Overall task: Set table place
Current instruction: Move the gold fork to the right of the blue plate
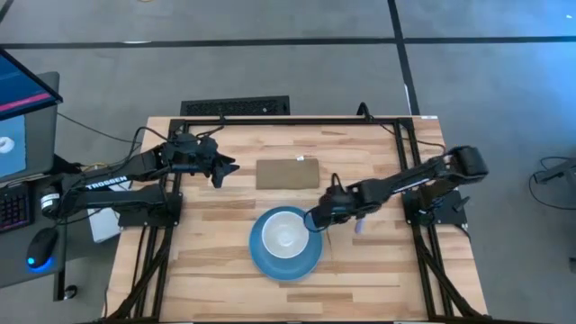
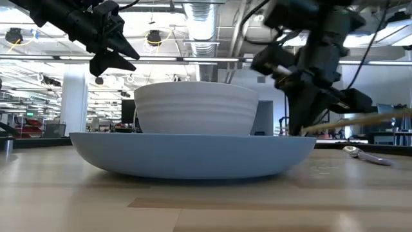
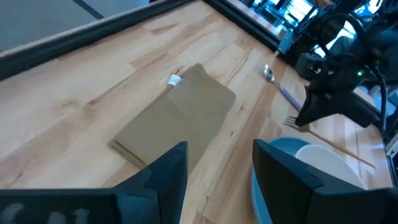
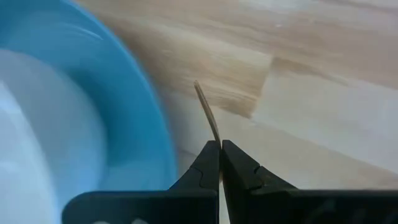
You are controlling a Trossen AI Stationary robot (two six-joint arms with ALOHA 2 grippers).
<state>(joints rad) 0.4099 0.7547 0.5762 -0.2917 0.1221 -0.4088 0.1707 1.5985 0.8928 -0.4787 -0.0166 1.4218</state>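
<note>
Two arms over the table, and we start at nine o'clock: the left gripper hangs in the air with its fingers spread apart and nothing between them, parked above bare wood at about ten o'clock from the plate. Just beside it toward the centre, the flat brown rectangle lies at twelve o'clock from the plate, well apart from it. Down the middle, the blue plate sits with the white bowl inside it. Moving on to the plate's two o'clock rim, the right gripper is low and pinched tight on the thin gold fork, which angles down toward the wood right beside the plate's edge. Over at three o'clock, the spoon lies flat on the table, near the right arm, lilac handle showing.
</note>
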